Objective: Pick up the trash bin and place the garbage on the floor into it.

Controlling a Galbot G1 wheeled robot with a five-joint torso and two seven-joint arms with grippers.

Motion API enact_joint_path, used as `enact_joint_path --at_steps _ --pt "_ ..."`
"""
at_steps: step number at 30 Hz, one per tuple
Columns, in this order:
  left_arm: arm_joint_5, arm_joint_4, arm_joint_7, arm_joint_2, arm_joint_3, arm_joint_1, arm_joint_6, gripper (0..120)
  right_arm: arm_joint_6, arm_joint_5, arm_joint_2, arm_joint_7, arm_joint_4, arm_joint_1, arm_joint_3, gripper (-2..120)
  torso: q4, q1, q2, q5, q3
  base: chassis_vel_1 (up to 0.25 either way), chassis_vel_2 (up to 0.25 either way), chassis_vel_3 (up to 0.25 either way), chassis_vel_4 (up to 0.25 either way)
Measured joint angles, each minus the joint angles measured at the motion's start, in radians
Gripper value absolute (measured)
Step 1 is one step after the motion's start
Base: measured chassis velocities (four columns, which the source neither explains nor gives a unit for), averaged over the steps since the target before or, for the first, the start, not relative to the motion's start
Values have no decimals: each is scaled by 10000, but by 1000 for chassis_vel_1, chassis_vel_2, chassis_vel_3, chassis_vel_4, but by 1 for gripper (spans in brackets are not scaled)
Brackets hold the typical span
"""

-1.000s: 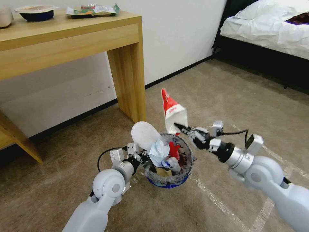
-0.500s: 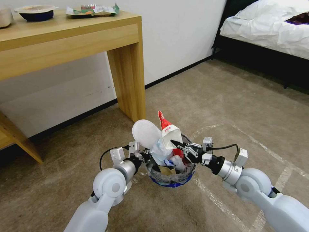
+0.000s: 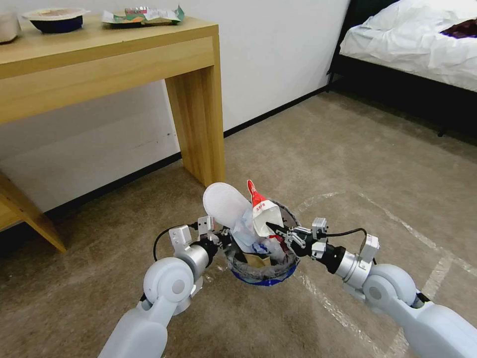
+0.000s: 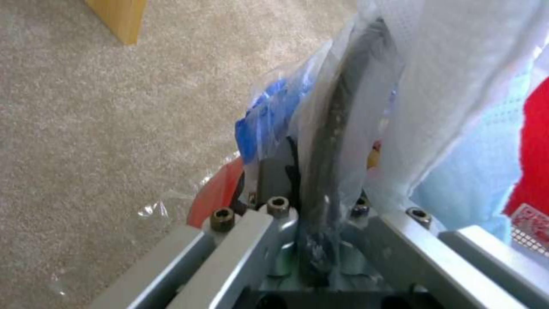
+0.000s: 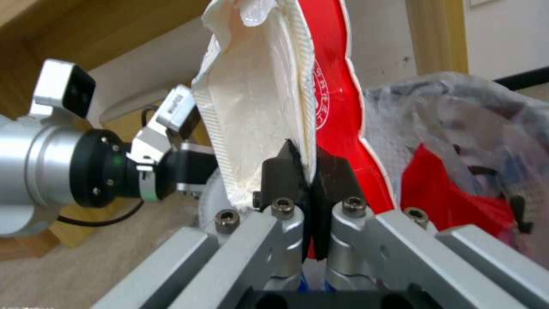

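Observation:
The trash bin (image 3: 263,274), a small round bucket with a blue band and a clear bag liner, hangs just above the carpet, packed with garbage. My left gripper (image 3: 222,242) is shut on its rim (image 4: 337,128) at the left side. A white slipper (image 3: 223,206) sticks up out of the bin. My right gripper (image 3: 273,227) is shut on a red and white wrapper (image 3: 262,213), holding it upright over the bin's contents; in the right wrist view the wrapper (image 5: 269,103) is pinched between the dark fingertips (image 5: 277,169). Crumpled white-blue paper (image 3: 246,228) and red litter (image 5: 446,193) lie inside.
A wooden table (image 3: 99,64) stands at the back left, its leg (image 3: 198,134) close behind the bin. A bed with white sheets (image 3: 412,40) is at the far right. Open carpet with tape lines (image 3: 348,209) spreads to the right and front.
My right gripper has carried the red and white wrapper down and leftward from above the bin's right side to the bin's contents. The left gripper and bin have stayed put.

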Motion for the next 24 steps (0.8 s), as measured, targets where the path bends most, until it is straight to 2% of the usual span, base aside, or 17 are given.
enact_joint_path --at_steps 1,3,4,6,7,10,11,14,17,19,21,23,24 --pt "-23 2 -9 0 -18 -15 0 1 -29 -12 4 -28 -39 1 0 1 0 0 0 1 0 0 0 0 0" --pt "-90 10 -28 24 -73 -63 -3 1 -50 -39 10 -76 -117 -8 0 12 0 0 0 1 0 0 0 0 0" --pt "-90 10 -28 24 -73 -63 -3 1 -50 -39 10 -76 -117 -8 0 12 0 0 0 1 0 0 0 0 0" --pt "-152 22 -45 70 -127 -84 -3 1 -58 -63 35 -89 -187 17 -1 22 0 0 0 1 0 0 0 0 0" --pt "-152 22 -45 70 -127 -84 -3 1 -58 -63 35 -89 -187 17 -1 22 0 0 0 1 0 0 0 0 0" --pt "-181 65 -47 55 -146 -113 -6 1 -59 -80 46 -110 -251 102 0 36 0 0 0 1 0 0 0 0 0" --pt "-181 65 -47 55 -146 -113 -6 1 -59 -80 46 -110 -251 102 0 36 0 0 0 1 0 0 0 0 0" --pt "-186 106 -48 -14 -147 -147 -11 1 -59 -99 21 -127 -270 130 7 52 0 1 0 1 0 0 0 0 0" --pt "-187 130 -48 -43 -144 -159 -14 1 -59 -115 12 -133 -286 131 22 57 0 0 0 1 0 0 0 0 0" --pt "-197 148 -50 -81 -144 -174 -20 1 -48 -164 10 -146 -310 125 54 68 0 0 0 1 0 0 0 0 0" --pt "-199 153 -50 -89 -141 -176 -21 1 -46 -165 11 -149 -310 122 54 70 0 0 0 1 0 0 0 0 0" --pt "-200 171 -51 -103 -140 -179 -22 1 -41 -178 13 -151 -326 106 63 85 0 0 0 1 1 0 0 0 0" --pt "-200 171 -51 -103 -140 -179 -22 1 -41 -178 13 -151 -326 106 63 85 0 0 0 1 1 0 0 0 0"
